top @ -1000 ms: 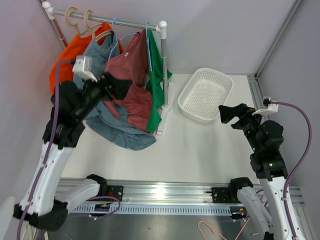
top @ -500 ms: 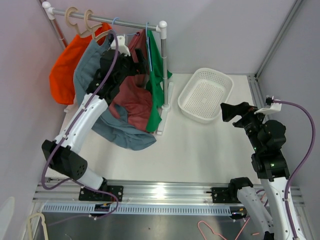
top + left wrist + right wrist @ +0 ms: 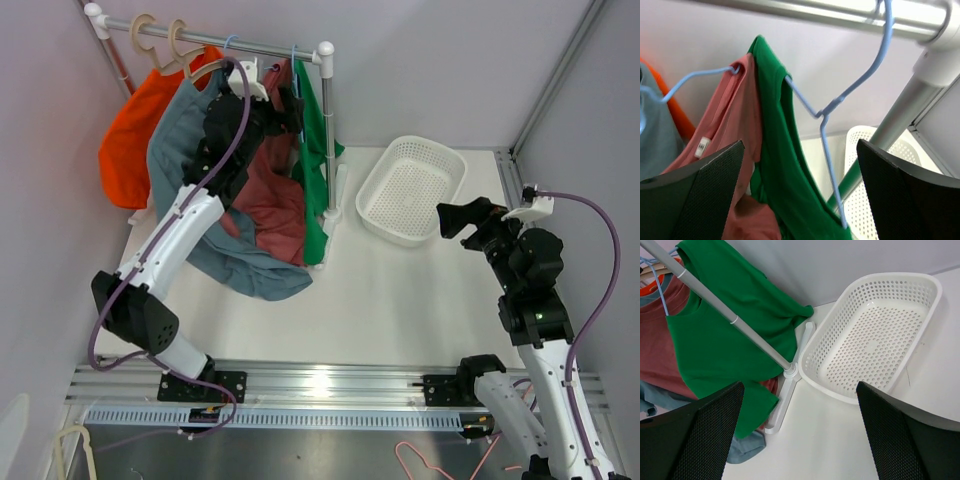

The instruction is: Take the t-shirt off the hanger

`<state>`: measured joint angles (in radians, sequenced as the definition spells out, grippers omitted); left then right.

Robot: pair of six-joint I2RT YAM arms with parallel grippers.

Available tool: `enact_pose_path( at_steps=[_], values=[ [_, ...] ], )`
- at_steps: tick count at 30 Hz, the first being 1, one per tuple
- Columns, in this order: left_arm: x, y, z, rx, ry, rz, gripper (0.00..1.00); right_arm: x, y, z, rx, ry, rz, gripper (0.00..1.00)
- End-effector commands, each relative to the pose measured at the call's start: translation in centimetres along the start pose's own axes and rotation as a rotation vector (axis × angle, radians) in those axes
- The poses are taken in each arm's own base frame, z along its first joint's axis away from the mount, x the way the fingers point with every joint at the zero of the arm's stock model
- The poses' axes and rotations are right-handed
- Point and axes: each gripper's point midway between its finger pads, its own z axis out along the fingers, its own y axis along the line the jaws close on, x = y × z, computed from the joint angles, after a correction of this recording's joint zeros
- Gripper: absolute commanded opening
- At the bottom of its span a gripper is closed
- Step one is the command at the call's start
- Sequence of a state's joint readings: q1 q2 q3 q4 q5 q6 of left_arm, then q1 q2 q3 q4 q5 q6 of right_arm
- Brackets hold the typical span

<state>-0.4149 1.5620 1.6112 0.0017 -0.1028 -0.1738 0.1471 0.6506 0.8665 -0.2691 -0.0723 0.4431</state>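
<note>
1. Nothing is removed: the green t-shirt (image 3: 777, 165) hangs on its blue hanger (image 3: 832, 107) on the rail (image 3: 840, 12).
2. The left gripper (image 3: 800, 145), jaws apart, faces it.
3. The right gripper (image 3: 800, 385), also spread, hovers near the basket (image 3: 935, 287).

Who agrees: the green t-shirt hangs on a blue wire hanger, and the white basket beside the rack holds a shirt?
Wrong: the white basket beside the rack is empty, as the right wrist view shows. The green t-shirt does hang on a blue wire hanger.

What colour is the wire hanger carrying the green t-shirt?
Light blue. The hanger shows best in the left wrist view.
</note>
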Motion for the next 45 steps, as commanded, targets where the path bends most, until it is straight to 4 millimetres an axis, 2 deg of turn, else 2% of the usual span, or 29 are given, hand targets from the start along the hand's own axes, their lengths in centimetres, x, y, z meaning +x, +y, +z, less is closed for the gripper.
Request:
enact_pose_path(
  at_steps=[1, 3, 4, 6, 8, 10, 11, 12, 13, 17, 18, 19, 20, 22, 24, 28, 31, 35, 36, 37, 39, 40, 41, 42, 43, 44, 45],
  values=[
    [-2.6, -1.5, 1.2, 0.022, -0.089, 0.032, 0.98, -1.9, 1.2, 0.1, -0.037, -0.053, -0.015, 0.99],
    [-3.7, -1.4, 1.9, -0.007, -0.103, 0.039, 0.92, -1.8, 1.1, 0.2, -0.033, -0.049, -0.015, 0.99],
    [-2.1, -1.4, 3.1, -0.019, -0.07, 0.055, 0.84, -1.9, 1.1, 0.3, -0.033, -0.053, -0.015, 1.0],
    [-3.9, -0.9, 3.9, -0.064, -0.105, 0.063, 0.79, -2.1, 1.2, 0.2, -0.035, -0.057, -0.017, 1.0],
    [-3.4, -0.3, 5.6, -0.108, -0.106, 0.09, 0.62, -2.2, 1.3, 0.2, -0.038, -0.059, -0.019, 0.99],
    [-2.9, 0.2, 6.3, -0.142, -0.073, 0.105, 0.44, -2.4, 1.4, 0.1, -0.037, -0.058, -0.017, 1.0],
    [-2.8, 0.2, 7.1, -0.148, -0.067, 0.109, 0.25, -2.4, 1.4, 0.1, -0.035, -0.056, -0.017, 0.99],
    [-2.9, 0.1, 7.1, -0.144, -0.056, 0.11, 0.17, -2.5, 1.4, 0.1, -0.032, -0.057, -0.015, 1.0],
    [-2.6, 0.0, 7.3, -0.141, -0.047, 0.112, 0.03, -2.4, 1.3, 0.1, -0.03, -0.053, -0.016, 0.99],
    [-4.0, -0.8, 6.3, -0.099, -0.062, 0.104, 0.0, -2.4, 1.4, 0.1, -0.033, -0.055, -0.011, 0.99],
    [-5.3, -1.3, 5.7, -0.074, -0.082, 0.105, 0.0, -2.4, 1.4, 0.2, -0.036, -0.055, -0.009, 0.99],
    [-5.6, -1.4, 5.3, -0.065, -0.075, 0.114, 0.01, -2.4, 1.5, 0.2, -0.041, -0.054, -0.006, 0.99],
    [-8.2, -1.8, 4.5, -0.053, -0.12, 0.11, 0.01, -2.3, 1.5, 0.3, -0.042, -0.05, -0.003, 0.99],
    [-9.5, -2.4, 3.8, -0.032, -0.121, 0.119, 0.01, -2.2, 1.6, 0.4, -0.048, -0.045, 0.0, 0.99],
    [-13.0, -3.0, 2.0, -0.009, -0.155, 0.121, 0.01, -2.0, 1.6, 0.5, -0.05, -0.038, 0.0, 0.99],
    [-16.0, -2.7, -1.3, -0.023, -0.188, 0.096, 0.01, -1.6, 1.6, 0.5, -0.054, -0.029, 0.002, 0.99],
    [-15.5, -2.5, -2.3, -0.03, -0.145, 0.092, 0.0, -1.5, 1.9, 0.5, -0.071, -0.018, 0.004, 1.0],
    [-12.3, -2.4, -2.7, -0.018, -0.013, 0.062, 0.01, -1.0, 2.6, 0.5, -0.105, 0.011, 0.015, 0.99],
    [-10.7, -2.3, -3.2, -0.025, 0.053, 0.027, 0.01, -0.9, 2.8, 0.5, -0.12, 0.023, 0.015, 1.0],
    [-10.0, -2.3, -3.6, -0.03, 0.084, 0.007, 0.0, -0.7, 3.2, 0.4, -0.146, 0.036, 0.002, 0.99],
    [-9.5, -2.5, -5.3, -0.036, 0.131, -0.067, 0.01, 0.0, 5.5, 0.0, -0.282, 0.082, -0.02, 0.99],
    [-8.7, -2.5, -6.4, -0.042, 0.173, -0.083, 0.01, 0.1, 6.5, -0.1, -0.338, 0.094, -0.029, 1.0],
    [-6.9, -2.3, -6.9, -0.062, 0.222, -0.091, 0.01, 0.5, 7.5, 0.0, -0.402, 0.12, -0.049, 1.0],
    [-8.6, -2.4, -9.3, -0.091, 0.178, -0.117, 0.01, 0.7, 9.0, -0.4, -0.486, 0.139, -0.062, 0.99],
    [-9.4, -2.4, -10.3, -0.109, 0.144, -0.132, 0.01, 0.6, 10.0, -0.6, -0.53, 0.137, -0.074, 1.0],
    [-6.8, -1.9, -10.4, -0.145, 0.191, -0.126, 0.01, 0.6, 11.8, -0.7, -0.603, 0.132, -0.095, 1.0],
    [-8.2, -2.5, -12.4, -0.134, 0.145, -0.16, 0.01, 0.8, 12.8, -0.9, -0.652, 0.137, -0.103, 1.0]
  ],
)
